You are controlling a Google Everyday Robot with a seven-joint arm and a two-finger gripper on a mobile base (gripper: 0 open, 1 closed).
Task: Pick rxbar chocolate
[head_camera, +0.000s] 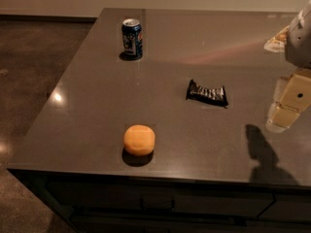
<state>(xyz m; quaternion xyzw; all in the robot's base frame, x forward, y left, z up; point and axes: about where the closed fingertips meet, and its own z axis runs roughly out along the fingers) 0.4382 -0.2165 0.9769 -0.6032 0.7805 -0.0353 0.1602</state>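
Gripper (285, 111) hangs right of the rxbar chocolate (207, 92)
It is open and holds nothing; the bar lies apart on the counter (97, 96).

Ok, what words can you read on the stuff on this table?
Nothing can be read clearly.
Blue soda can: white and red marking, too blurred to read.
Shiny black wrapped bar: pale lettering, too small to read.
Round orange fruit: no writing.
Pale gripper, hovering over the grey table at its right side: no writing.
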